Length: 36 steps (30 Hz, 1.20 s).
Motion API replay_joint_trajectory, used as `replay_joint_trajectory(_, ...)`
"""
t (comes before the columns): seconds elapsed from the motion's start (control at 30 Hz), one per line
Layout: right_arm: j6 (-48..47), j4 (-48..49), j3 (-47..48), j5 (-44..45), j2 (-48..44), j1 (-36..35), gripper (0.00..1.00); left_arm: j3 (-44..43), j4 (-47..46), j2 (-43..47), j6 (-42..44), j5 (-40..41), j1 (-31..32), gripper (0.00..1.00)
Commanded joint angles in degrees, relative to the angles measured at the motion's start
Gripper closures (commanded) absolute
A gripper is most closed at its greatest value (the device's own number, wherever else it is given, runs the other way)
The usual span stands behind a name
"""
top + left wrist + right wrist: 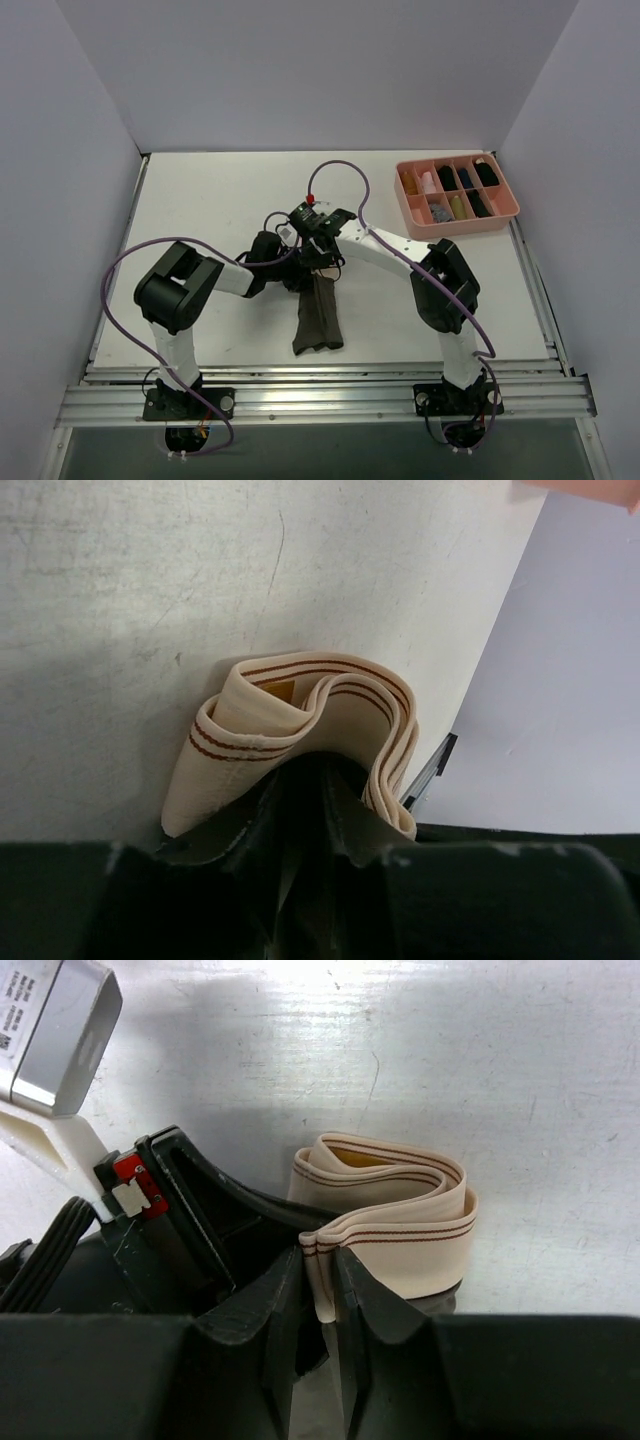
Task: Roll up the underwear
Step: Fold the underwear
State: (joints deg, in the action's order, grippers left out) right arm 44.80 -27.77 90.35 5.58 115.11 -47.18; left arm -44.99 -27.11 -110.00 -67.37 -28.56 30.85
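Note:
The underwear (pixel 318 312) is dark olive-brown cloth, lying folded in a long strip on the table's middle, its far end lifted between my two grippers. Its beige waistband with thin red-brown stripes shows bunched in the left wrist view (pixel 300 735) and the right wrist view (pixel 395 1222). My left gripper (pixel 290 268) is shut on the waistband end; its fingers (pixel 345 820) meet on the cloth. My right gripper (pixel 322 262) is shut on a fold of the same waistband, pinched between its fingers (pixel 285 1300). The two grippers touch or nearly touch.
A pink compartment tray (pixel 502 212) with small rolled bundles stands at the back right. White walls enclose the table on three sides. A purple cable (pixel 345 170) loops over the right arm. The aluminium rail (pixel 320 395) runs along the near edge.

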Motion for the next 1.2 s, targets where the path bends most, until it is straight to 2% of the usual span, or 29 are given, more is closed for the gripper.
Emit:
replay_joint_trajectory(0.0,0.4,2.1,-1.8,-2.1,-2.8,-0.5,0.85,1.7,2.5,4.2,0.1,0.4,-0.2,0.68)
replay_joint_trajectory(0.1,0.7,2.5,-2.9,-1.3,-3.5,-0.3,0.91,2.0,5.7,7.3,0.7,1.7,-0.3,0.65)
replay_joint_trajectory(0.23,0.2,2.2,-2.5,-0.8,-3.0,-0.2,1.00,0.3,15.4,10.8,1.9,3.4,-0.5,0.61)
replay_joint_trajectory(0.43,0.4,2.9,-2.5,-0.3,-2.8,-0.2,1.00,-3.7,30.3,11.6,5.0,4.0,-1.0,0.60)
replay_joint_trajectory(0.73,1.1,2.8,-2.1,-0.5,-2.1,-0.3,1.00,-5.7,45.4,17.9,10.9,8.2,-4.0,0.60)
replay_joint_trajectory(0.93,1.3,2.8,-1.9,-0.4,-2.1,-0.4,1.00,-7.2,48.9,19.6,16.1,10.5,-8.4,0.60)
replay_joint_trajectory(1.17,1.6,2.8,-2.2,-0.4,-1.8,-0.6,1.00,-8.3,42.1,13.6,19.6,4.7,-11.3,0.60)
